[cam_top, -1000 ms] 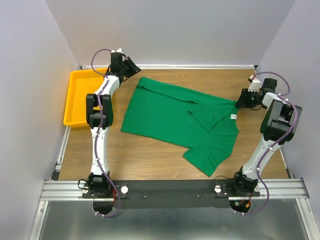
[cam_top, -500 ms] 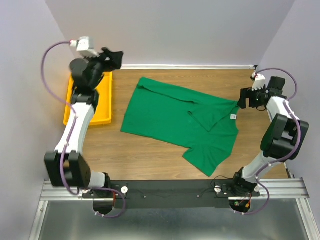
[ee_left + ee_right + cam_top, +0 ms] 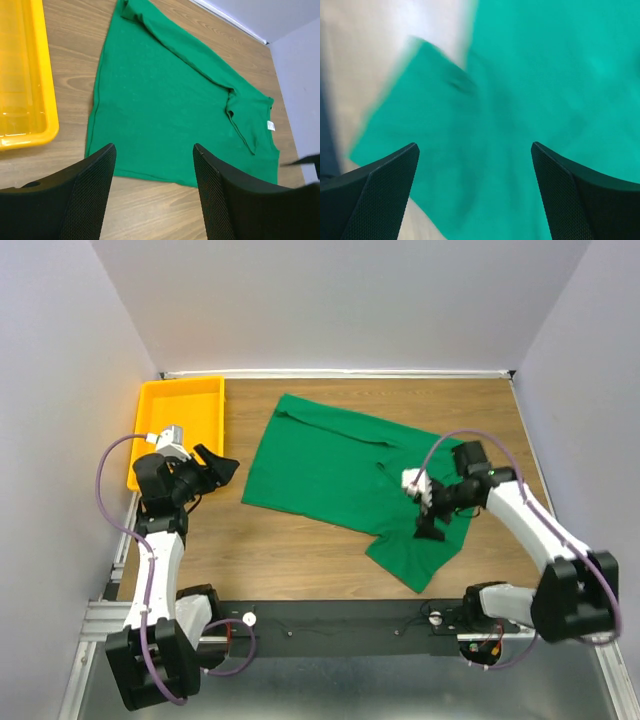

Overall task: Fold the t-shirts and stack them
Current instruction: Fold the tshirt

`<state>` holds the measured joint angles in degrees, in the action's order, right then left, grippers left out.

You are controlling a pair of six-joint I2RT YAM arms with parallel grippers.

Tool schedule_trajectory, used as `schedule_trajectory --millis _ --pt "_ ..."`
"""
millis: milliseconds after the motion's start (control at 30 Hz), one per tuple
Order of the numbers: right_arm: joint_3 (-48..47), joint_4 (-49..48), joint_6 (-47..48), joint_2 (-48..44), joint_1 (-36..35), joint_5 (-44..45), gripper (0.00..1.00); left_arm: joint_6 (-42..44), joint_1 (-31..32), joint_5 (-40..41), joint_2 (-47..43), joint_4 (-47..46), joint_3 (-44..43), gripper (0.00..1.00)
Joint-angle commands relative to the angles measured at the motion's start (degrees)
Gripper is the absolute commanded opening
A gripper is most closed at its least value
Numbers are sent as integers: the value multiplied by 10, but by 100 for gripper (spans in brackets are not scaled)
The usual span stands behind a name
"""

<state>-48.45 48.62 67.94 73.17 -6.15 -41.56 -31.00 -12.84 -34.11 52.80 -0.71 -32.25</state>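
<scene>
- The plain green short-sleeved cloth t-shirt (image 3: 330,470) is lying spread but skewed in the middle of the brown wooden table (image 3: 290,560), with a flap doubling over near its small white neck tag (image 3: 270,125).
- The left gripper (image 3: 215,468) is hovering just beside the shirt's left hem, its fingers standing apart and holding nothing.
- The right gripper (image 3: 474,146) is hanging over the shirt's right side, fingers spread wide and empty; its wrist view is blurring.
- Likely risk: pinching both layers at the doubled flap, or only one corner, would be dragging the cloth into a crooked fold.
- A left-arm swing could be clipping the yellow plastic tray (image 3: 150,435), which is sitting close behind it.
- Bare wood is showing along the near and right edges, giving room for pulling the shirt straight.
</scene>
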Motion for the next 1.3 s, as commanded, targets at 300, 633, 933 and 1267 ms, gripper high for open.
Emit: schedule_trajectory --millis 300,633,933,1267 --pt "141 -135 -213 -105 -363 205 73 -25 3 18 -81 153 4 73" --pt "136 -93 -198 -98 -379 218 68 -170 148 201 11 144 38 73" --pt "143 -85 -202 -88 -379 225 67 -251 199 330 107 128 32 69" --pt "148 -98 -217 -92 -379 242 67 -279 220 404 266 79 -18 57"
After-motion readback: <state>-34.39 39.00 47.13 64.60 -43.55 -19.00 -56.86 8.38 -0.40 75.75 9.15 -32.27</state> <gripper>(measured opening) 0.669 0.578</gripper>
